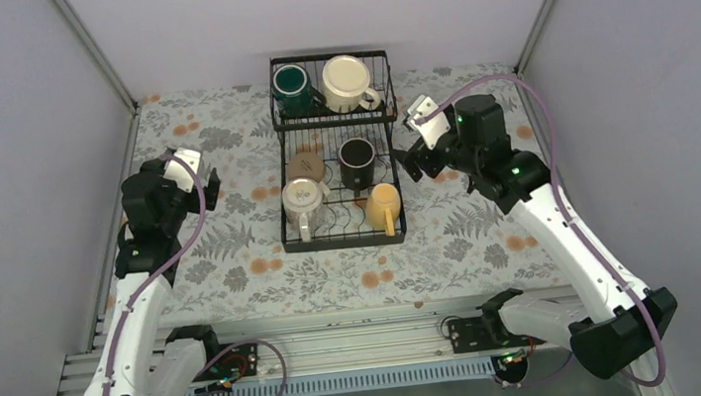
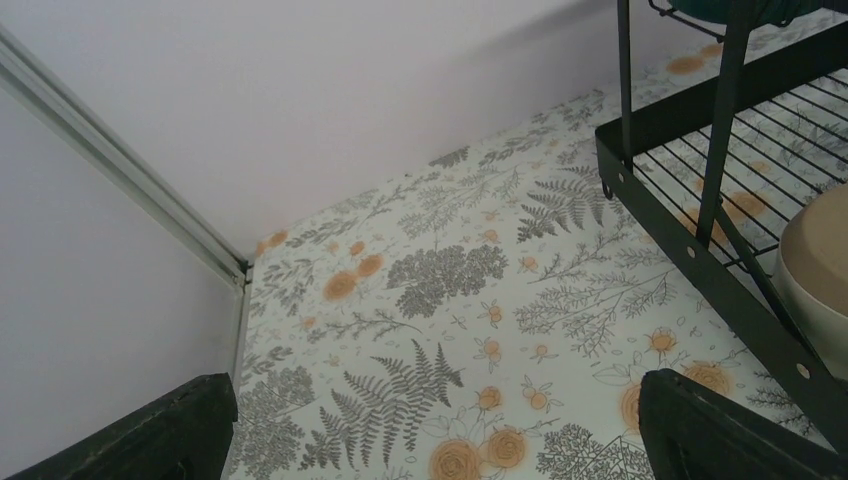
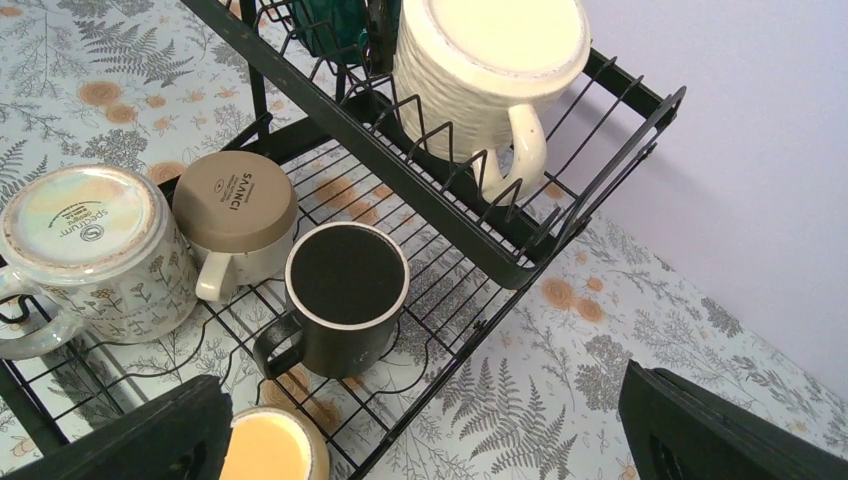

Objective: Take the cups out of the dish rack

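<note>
The left arm reaches up the left side of the table (image 1: pixel 234 261). Its left gripper (image 1: pixel 205 183) hovers over the flowered cloth, well apart from the dish rack (image 1: pixel 283 181) and turned toward it. In the left wrist view its fingers (image 2: pixel 150 435) stand far apart, with only cloth between them.

The right arm bends in from the right, and the right gripper (image 1: pixel 412 164) sits just beside the rack's right edge, level with the step between the two tiers. Its fingers (image 3: pixel 700 430) are also spread wide and hold nothing.

All six mugs are in the rack. The raised basket (image 1: pixel 329 57) at the far end holds two:
- The dark green mug (image 1: pixel 292 83) is on the left.
- The cream mug (image 3: pixel 490 60) is on the right, tipped over with its base showing and its handle pointing toward the right gripper.

The lower tray (image 3: pixel 470 310) holds four:
- The tan mug (image 3: pixel 235 200) and the off-white mug (image 3: pixel 85 240) stand upside down on the left side, touching, with printed bases facing up.
- The black mug (image 3: pixel 348 290) stands just right of the tan one, and I cannot tell which end is up.
- The orange-yellow mug (image 1: pixel 382 204) sits at the near right corner, just beside the right gripper's left finger in the wrist view.
</note>
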### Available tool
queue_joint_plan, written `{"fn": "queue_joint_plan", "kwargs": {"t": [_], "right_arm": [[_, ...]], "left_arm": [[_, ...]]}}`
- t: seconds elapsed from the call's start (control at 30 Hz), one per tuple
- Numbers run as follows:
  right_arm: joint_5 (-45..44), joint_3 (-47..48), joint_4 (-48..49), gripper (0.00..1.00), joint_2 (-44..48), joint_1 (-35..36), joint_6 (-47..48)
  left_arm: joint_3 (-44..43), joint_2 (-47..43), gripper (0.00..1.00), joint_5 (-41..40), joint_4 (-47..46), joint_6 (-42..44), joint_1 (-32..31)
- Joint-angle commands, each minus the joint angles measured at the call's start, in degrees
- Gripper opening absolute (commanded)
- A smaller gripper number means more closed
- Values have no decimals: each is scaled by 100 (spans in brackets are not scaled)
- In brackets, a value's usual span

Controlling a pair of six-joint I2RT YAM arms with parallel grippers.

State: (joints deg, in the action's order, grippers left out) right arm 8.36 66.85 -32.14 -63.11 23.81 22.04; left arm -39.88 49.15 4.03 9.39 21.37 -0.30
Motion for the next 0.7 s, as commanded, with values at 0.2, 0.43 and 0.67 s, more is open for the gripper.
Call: {"fn": "queue_joint_plan", "kwargs": {"t": [0.2, 0.43, 0.67], "right_arm": [[82, 290, -157, 100, -73, -57, -145], [-158, 714, -334, 100, -408, -52, -390], [-473, 2611, -958, 100, -1583, -53, -512]], "left_arm": [[-39, -80, 100, -11, -165, -41, -17], [-61, -75, 100, 82, -113, 37, -16], [-368, 112, 100, 142, 18, 58, -23]]}}
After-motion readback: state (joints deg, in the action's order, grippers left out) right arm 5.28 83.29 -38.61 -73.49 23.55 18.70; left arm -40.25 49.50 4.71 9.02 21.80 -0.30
